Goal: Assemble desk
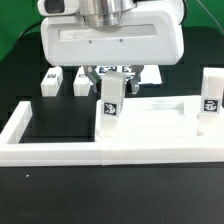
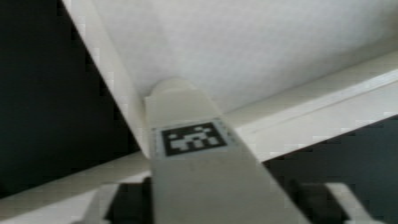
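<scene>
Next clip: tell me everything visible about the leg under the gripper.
The leg is a short white square post, plastic-looking, with a black-and-white tag on one face. It stands upright at the desk top, at its corner on the exterior view's left, lower end meeting it; any socket is hidden. The gripper is directly above, fingers flanking its upper end; whether they clamp it cannot be told.

White leg at the desk top's left corner, wearing a black-and-white checkered tag. White desk top too, and a white border wall, all on a black surface. Green backdrop beyond the far edge.
</scene>
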